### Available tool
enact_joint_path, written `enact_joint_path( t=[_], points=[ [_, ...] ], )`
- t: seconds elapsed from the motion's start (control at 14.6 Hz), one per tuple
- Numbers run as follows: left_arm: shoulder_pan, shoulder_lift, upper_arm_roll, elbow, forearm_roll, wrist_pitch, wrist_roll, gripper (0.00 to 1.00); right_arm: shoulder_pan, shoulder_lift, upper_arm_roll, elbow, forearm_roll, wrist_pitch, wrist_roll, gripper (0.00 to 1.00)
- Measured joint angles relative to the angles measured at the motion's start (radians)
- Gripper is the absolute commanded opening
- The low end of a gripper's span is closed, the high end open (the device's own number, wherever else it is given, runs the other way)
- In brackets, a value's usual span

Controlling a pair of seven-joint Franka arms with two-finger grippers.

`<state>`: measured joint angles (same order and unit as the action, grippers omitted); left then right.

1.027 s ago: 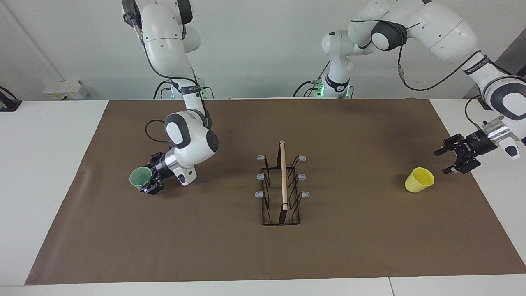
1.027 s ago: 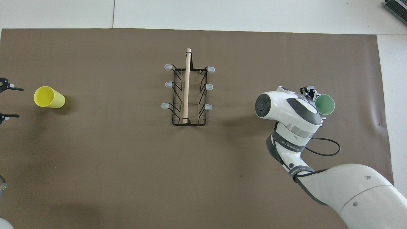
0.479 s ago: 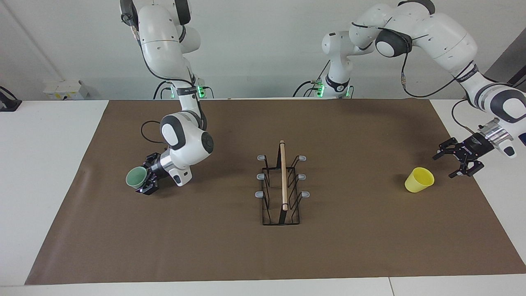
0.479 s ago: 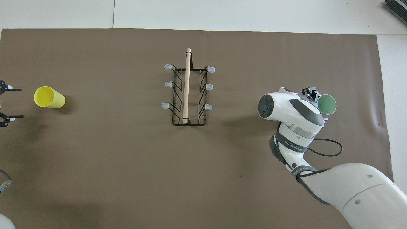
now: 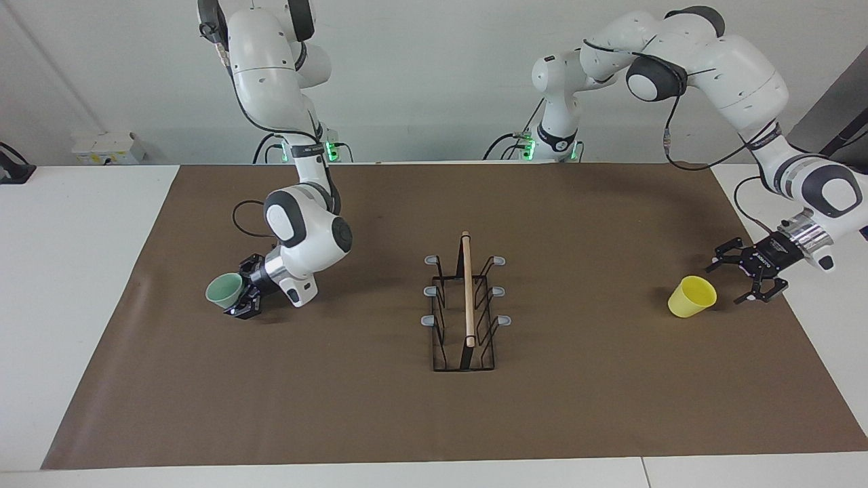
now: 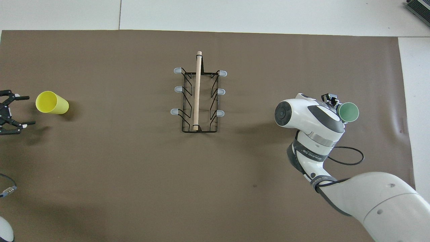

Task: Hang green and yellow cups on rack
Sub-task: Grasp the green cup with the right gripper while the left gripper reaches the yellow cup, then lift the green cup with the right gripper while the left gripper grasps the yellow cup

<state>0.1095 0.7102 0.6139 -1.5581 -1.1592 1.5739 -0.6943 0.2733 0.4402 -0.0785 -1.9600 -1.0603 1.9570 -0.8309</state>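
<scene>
Yellow cup (image 5: 692, 296) beside left pincer (image 5: 744, 278)

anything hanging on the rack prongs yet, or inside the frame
Nothing. All six grey-tipped prongs of the rack are bare, and only brown mat shows through the wire frame. The green cup is in the right gripper; the yellow cup stands on the mat by the open left gripper.

One camera sits high across the counter (image 5: 81, 285), facing both arm bases and taking in the whole brown mat (image 5: 380, 420). The other hangs above the robots' own end, looking steeply down and forward. Both share the mat and the rack (image 5: 465, 305) (image 6: 198, 97), turned half around; neither is close, so fine detail is probably lost
</scene>
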Motion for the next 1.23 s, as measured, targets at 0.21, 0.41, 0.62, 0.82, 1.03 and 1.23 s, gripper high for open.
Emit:
enact_joint_path(
  t=[0.21, 0.41, 0.62, 0.82, 1.03, 1.23],
  points=[
    [0.0, 0.009, -0.007, -0.048, -0.071, -0.001, -0.01, 1.0, 0.008, -0.001, 0.002, 0.031, 0.022, -0.047, 0.019, 0.0],
    [-0.011, 0.009, -0.012, -0.116, -0.167, -0.002, -0.02, 1.0, 0.008, -0.019, 0.004, 0.087, 0.123, -0.077, 0.024, 0.0],
    [-0.022, 0.004, -0.01, -0.183, -0.247, -0.002, -0.029, 1.0, -0.02, -0.082, 0.002, 0.119, 0.24, -0.08, 0.023, 0.0],
    [-0.022, -0.009, -0.007, -0.248, -0.336, -0.002, -0.029, 1.0, -0.049, -0.154, 0.002, 0.151, 0.39, -0.081, 0.021, 0.0],
    [-0.024, -0.028, -0.007, -0.29, -0.391, -0.001, -0.029, 1.0, -0.091, -0.21, 0.001, 0.182, 0.564, -0.082, 0.021, 0.0],
    [-0.037, -0.046, -0.01, -0.347, -0.447, -0.001, -0.027, 1.0, -0.128, -0.249, 0.0, 0.205, 0.781, -0.08, 0.022, 0.0]
  ],
)
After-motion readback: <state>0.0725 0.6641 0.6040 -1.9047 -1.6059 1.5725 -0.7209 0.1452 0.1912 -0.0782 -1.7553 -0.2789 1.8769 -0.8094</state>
